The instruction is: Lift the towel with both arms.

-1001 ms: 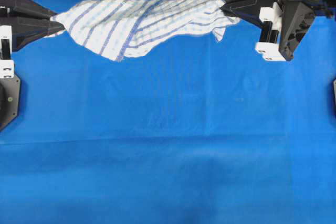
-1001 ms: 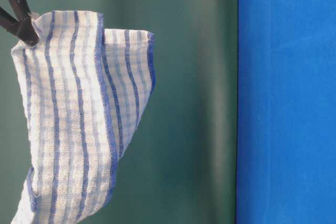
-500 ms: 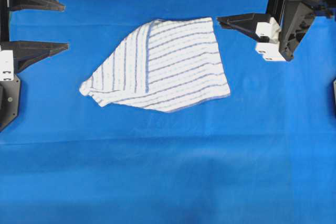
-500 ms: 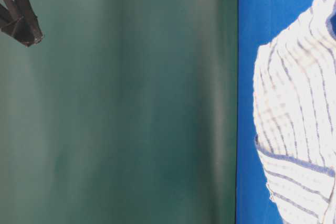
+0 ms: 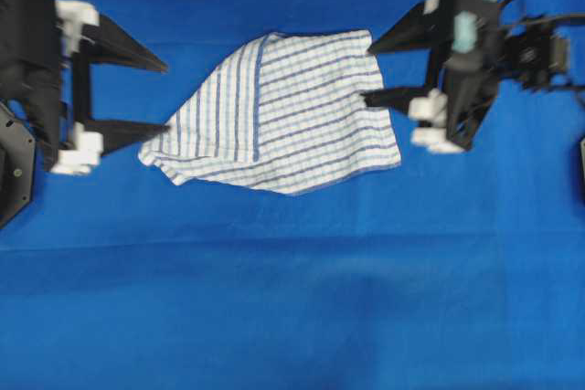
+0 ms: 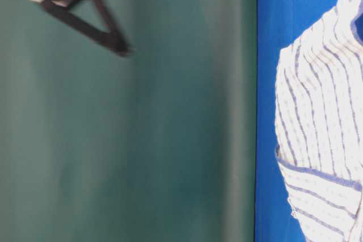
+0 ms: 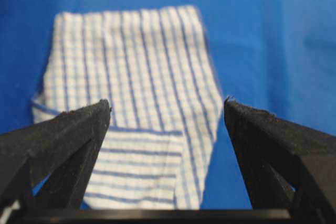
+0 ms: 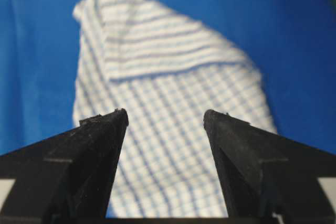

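Spreading wide, the left tool has its two black fingers parted and grips nothing; its fingertips sit at the left corner of the towel, the lower one right at the cloth's edge. From the left wrist view the same tool frames the towel between its released fingers, the cloth lying flat below and beyond them.

On the right side of the overhead view, the right tool is likewise released, its fingers spread. One fingertip points at the towel's far right corner and the other lies over the right edge. The right wrist view shows this tool open above the towel, with checked fabric visible through the gap.

The towel rests on the blue bench, partly folded, with a flap turned over along its left part, and sits in the far half between the two tools. At table level, its striped edge lies on the blue cover, and a blurred black tool hangs at upper left.
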Controlling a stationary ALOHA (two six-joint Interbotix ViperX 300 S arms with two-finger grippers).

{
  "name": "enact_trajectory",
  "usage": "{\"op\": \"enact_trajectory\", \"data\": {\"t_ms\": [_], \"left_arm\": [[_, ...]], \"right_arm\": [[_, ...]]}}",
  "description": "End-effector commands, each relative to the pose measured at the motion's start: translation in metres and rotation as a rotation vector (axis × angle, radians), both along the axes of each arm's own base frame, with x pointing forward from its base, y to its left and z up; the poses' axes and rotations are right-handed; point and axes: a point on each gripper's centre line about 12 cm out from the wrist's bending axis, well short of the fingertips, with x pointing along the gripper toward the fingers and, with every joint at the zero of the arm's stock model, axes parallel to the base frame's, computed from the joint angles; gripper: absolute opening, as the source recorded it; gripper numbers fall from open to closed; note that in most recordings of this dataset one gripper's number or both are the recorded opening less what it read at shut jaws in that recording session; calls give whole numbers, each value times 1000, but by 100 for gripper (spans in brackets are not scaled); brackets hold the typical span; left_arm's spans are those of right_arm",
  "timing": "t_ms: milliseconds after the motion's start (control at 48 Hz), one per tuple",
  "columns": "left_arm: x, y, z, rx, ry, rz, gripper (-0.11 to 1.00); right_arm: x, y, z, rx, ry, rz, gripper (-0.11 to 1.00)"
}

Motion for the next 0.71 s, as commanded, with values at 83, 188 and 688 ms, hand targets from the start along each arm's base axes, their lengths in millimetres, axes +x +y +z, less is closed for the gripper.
{"op": "enact_trajectory", "data": {"t_ms": [83, 188, 688], "left_arm": [[18, -6, -28, -3, 37, -26, 92], [26, -7, -51, -4, 69, -31, 92], [42, -21, -153, -9, 285, -75, 92]], "right_arm": [[15, 11, -29, 30, 18, 32, 64], [22, 16, -48, 48, 41, 43, 64], [43, 33, -147, 151, 127, 58, 64]]}}
